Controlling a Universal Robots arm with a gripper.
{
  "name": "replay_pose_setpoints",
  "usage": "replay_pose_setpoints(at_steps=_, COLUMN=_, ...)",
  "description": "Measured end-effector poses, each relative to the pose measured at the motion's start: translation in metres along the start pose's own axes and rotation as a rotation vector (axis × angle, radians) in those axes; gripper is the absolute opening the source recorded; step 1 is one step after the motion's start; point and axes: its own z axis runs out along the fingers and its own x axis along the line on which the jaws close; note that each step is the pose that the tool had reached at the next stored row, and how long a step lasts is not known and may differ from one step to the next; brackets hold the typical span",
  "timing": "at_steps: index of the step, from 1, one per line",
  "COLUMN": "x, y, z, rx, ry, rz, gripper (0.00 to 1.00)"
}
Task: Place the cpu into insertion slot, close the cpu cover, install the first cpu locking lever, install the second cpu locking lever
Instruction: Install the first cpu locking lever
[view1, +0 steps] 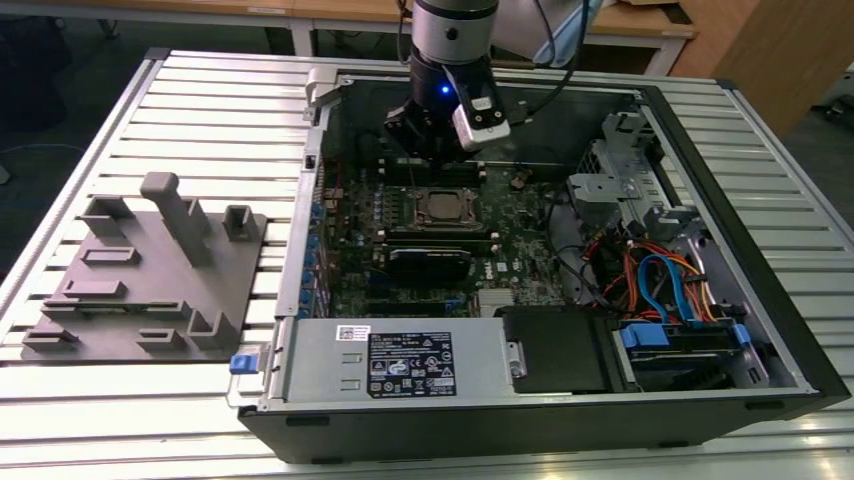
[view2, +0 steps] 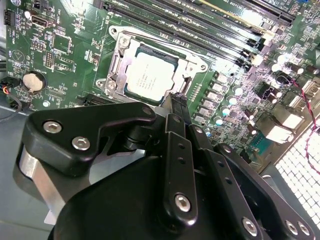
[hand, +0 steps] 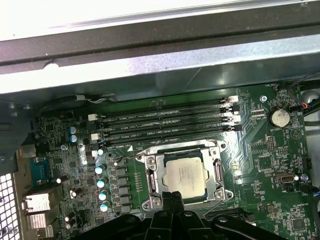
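The cpu (view1: 437, 208) (view2: 150, 76) (hand: 185, 176) lies flat in the insertion slot (view2: 131, 89) (hand: 156, 186) of the green motherboard (view1: 514, 255). The silvery cpu cover (view2: 122, 49) (hand: 217, 175) lies down around the chip, which shows through its window. A thin wire lever (hand: 129, 154) runs off one corner of the socket and another lever (hand: 223, 201) runs along the opposite corner. My gripper (view1: 430, 160) (view2: 178, 100) (hand: 173, 197) hangs just above the socket's edge, its black fingers shut together with nothing between them.
The motherboard sits inside an open computer case (view1: 747, 390) on a slatted table (view1: 200, 90). Long black memory slots (hand: 165, 122) run beside the socket. A black block (view1: 430, 262), coloured cables (view1: 661, 280) and a grey fixture (view1: 147, 270) at the exterior view's left lie around it.
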Motion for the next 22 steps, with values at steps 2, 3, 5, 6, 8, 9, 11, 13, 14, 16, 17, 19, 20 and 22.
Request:
replay_pose_setpoints(at_steps=2, x=0.0000, y=0.0000, z=0.0000, rx=0.0000, ry=0.0000, rz=-0.005, gripper=0.11)
replay_pose_setpoints(at_steps=3, x=0.0000, y=0.0000, z=0.0000, rx=-0.0001, ry=0.0001, rz=-0.012, gripper=0.11)
replay_pose_setpoints(at_steps=5, x=0.0000, y=0.0000, z=0.0000, rx=-0.0003, ry=0.0003, rz=-0.039, gripper=0.11)
replay_pose_setpoints(at_steps=6, x=0.0000, y=0.0000, z=0.0000, rx=-0.0004, ry=0.0004, rz=-0.054, gripper=0.11)
replay_pose_setpoints(at_steps=8, x=0.0000, y=0.0000, z=0.0000, rx=-0.0007, ry=0.0005, rz=-0.082, gripper=0.11)
replay_pose_setpoints(at_steps=9, x=0.0000, y=0.0000, z=0.0000, rx=-0.0008, ry=0.0006, rz=-0.094, gripper=0.11)
replay_pose_setpoints(at_steps=11, x=0.0000, y=0.0000, z=0.0000, rx=-0.0010, ry=0.0007, rz=-0.114, gripper=0.11)
replay_pose_setpoints(at_steps=13, x=0.0000, y=0.0000, z=0.0000, rx=-0.0010, ry=0.0008, rz=-0.121, gripper=0.11)
replay_pose_setpoints(at_steps=14, x=0.0000, y=0.0000, z=0.0000, rx=-0.0010, ry=0.0008, rz=-0.121, gripper=0.11)
replay_pose_setpoints(at_steps=16, x=0.0000, y=-0.0001, z=0.0000, rx=-0.0011, ry=0.0008, rz=-0.123, gripper=0.11)
replay_pose_setpoints(at_steps=17, x=0.0000, y=-0.0001, z=0.0000, rx=-0.0011, ry=0.0008, rz=-0.123, gripper=0.11)
replay_pose_setpoints(at_steps=19, x=0.0000, y=-0.0001, z=0.0000, rx=-0.0010, ry=0.0008, rz=-0.123, gripper=0.11)
replay_pose_setpoints(at_steps=20, x=0.0000, y=-0.0001, z=0.0000, rx=-0.0010, ry=0.0008, rz=-0.123, gripper=0.11)
replay_pose_setpoints(at_steps=22, x=0.0000, y=-0.0001, z=0.0000, rx=-0.0010, ry=0.0008, rz=-0.124, gripper=0.11)
